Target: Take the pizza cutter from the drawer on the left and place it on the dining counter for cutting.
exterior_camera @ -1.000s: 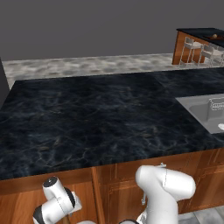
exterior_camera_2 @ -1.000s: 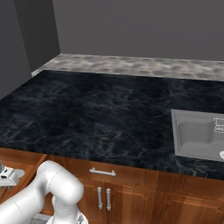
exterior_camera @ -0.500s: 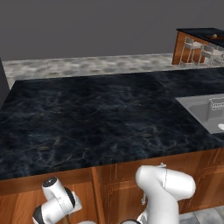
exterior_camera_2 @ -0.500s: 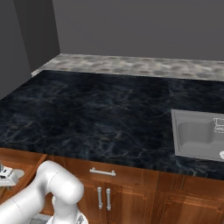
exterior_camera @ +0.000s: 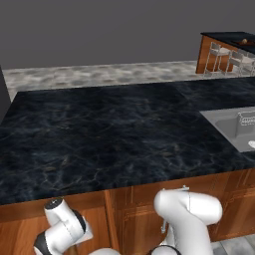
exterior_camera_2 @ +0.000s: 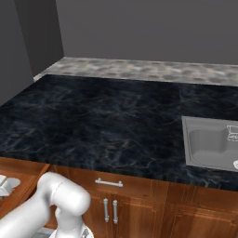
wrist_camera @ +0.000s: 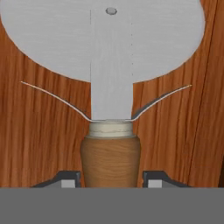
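**Cutter handle between the finger tips, over a wooden surface**

Where the left base view looks over the near counter (exterior_camera: 114, 134), its top is black marble with pale veins, smooth and broad, above reddish-brown wooden cabinet fronts. A grey sink (exterior_camera: 234, 127) is set into it at the right, cut off by the frame edge. Far right stands the dining counter (exterior_camera: 226, 40), dark-topped, with pale metal chairs (exterior_camera: 219, 55) beside it.

From the right base view, a drawer (exterior_camera_2: 123, 185) with a horizontal silver bar handle sits under the marble edge, with vertical-handled cabinet doors (exterior_camera_2: 109, 211) below.

Seen from the hand, the pizza cutter (wrist_camera: 111, 65) lies on grained reddish wood: flat pale-grey round wheel, cut off at the top, and a rounded brown wooden handle. The gripper (wrist_camera: 109, 183) has its jaws partly apart, one dark tip on each side of the handle; whether they press on it cannot be told.
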You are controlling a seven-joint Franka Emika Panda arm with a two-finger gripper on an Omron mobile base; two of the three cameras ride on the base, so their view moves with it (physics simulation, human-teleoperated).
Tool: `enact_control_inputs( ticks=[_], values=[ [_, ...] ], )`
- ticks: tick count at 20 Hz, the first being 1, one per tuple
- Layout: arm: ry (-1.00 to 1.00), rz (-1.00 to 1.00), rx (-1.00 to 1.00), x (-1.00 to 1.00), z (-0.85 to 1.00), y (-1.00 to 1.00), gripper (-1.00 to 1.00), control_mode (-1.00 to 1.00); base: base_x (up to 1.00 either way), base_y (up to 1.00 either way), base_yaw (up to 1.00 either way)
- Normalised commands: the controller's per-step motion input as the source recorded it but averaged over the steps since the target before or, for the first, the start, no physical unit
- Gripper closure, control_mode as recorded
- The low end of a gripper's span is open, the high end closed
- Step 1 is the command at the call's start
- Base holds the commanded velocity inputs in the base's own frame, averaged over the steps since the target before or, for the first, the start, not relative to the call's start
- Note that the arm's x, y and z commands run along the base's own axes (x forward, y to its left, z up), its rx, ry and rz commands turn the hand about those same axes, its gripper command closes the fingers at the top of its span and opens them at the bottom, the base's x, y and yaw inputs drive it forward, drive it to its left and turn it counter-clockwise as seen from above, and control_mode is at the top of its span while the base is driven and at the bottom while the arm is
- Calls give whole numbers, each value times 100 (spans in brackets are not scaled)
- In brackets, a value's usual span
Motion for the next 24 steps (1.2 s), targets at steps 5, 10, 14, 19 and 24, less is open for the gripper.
enact_control_inputs(
  ticks=[5,10,14,19,24],
  values=[
    [0,-8,0,-40,60,-3,100,-100,0,0,0],
    [1,-6,0,-44,74,-2,100,-100,0,0,0],
    [2,-8,0,-47,69,0,100,-100,0,0,0],
    [1,-7,0,-47,91,-5,100,-100,0,0,0],
    [0,-4,0,-49,98,-24,100,-100,0,0,0]
  ],
)
